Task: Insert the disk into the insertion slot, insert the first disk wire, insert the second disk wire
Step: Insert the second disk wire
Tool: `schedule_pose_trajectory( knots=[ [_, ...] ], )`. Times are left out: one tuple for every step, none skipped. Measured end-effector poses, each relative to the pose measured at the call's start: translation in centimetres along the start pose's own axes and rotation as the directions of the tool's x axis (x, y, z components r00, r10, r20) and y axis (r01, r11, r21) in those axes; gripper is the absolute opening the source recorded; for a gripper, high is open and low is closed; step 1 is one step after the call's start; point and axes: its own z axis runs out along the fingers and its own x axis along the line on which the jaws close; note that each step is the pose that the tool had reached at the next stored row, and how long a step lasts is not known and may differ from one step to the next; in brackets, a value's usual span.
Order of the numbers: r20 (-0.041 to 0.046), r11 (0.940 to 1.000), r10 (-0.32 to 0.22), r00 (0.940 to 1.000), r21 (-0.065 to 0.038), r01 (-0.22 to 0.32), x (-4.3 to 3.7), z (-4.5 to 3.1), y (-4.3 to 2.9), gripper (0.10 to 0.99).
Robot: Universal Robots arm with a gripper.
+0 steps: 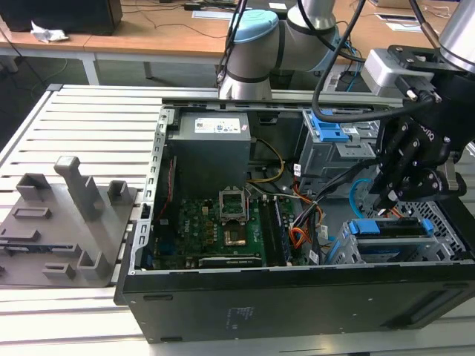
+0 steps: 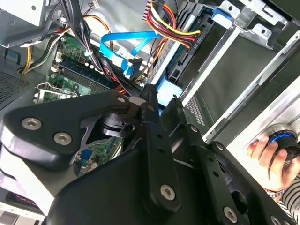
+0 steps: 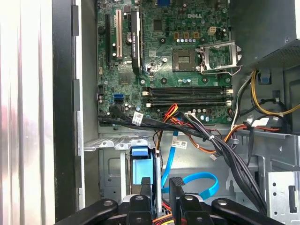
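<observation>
Slatted metal table (image 1: 82, 119), office desks behind it, and the open PC case (image 1: 245, 311) lying on top, so that's our workspace. Task stuff first: the disk (image 1: 391, 227) looks to us like it's already down in the insertion slot (image 1: 349, 252), at the case's near corner on the exterior view's right. Mostly what we see of it is the blue carrier (image 3: 140, 169). The second disk wire (image 3: 200, 181) loops just beside that slot, and in the second wrist view its dark plug end seems to hang free, though we can't swear to it. Right over the slot hangs the gripper (image 3: 161, 186), fingers a narrow gap apart with nothing between them as far as we can tell. Further out there's the orange, red and black wire bundle (image 2: 171, 26) by the taller cage (image 1: 319, 159), black cables (image 3: 197, 131) draped across the motherboard (image 3: 154, 70), and a person's hand (image 2: 262, 150) outside the case wall. What worries us: that blue loop and the black cables sit very close to the fingers, so a snag could yank a plug sideways, and a plug going in tilted could bend the disk's connector. If the carrier isn't fully home, the plug won't reach either.
</observation>
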Motion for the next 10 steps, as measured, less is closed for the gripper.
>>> schedule_pose_trajectory(
  knots=[
    [-0.0001,1.0,0.0,1.0,0.0,0.0,0.0,0.0,0.0,0.302],
    [0.0,1.0,0.0,1.0,0.0,0.0,0.0,0.0,0.0,0.302],
    [0.0001,1.0,0.0,1.0,0.0,0.0,-0.02,0.0,0.0,0.302],
    [0.0,1.0,0.0,1.0,0.0,0.0,-0.05,0.0,0.0,0.302],
    [0.0,1.0,0.0,1.0,0.0,0.0,-0.14,0.0,0.01,0.302],
    [0.0,1.0,0.0,1.0,0.0,0.0,-0.26,0.0,0.02,0.302],
    [0.0,1.0,0.0,1.0,0.0,0.0,-0.6,0.0,0.04,0.302],
    [0.0,1.0,0.0,1.0,0.0,0.0,-1.14,0.0,0.06,0.302],
    [0.0,1.0,0.0,1.0,0.0,0.0,-1.47,0.01,0.07,0.302],
    [0.0001,1.0,0.0,1.0,0.0,0.0,-1.57,0.01,0.07,0.302]
  ],
)
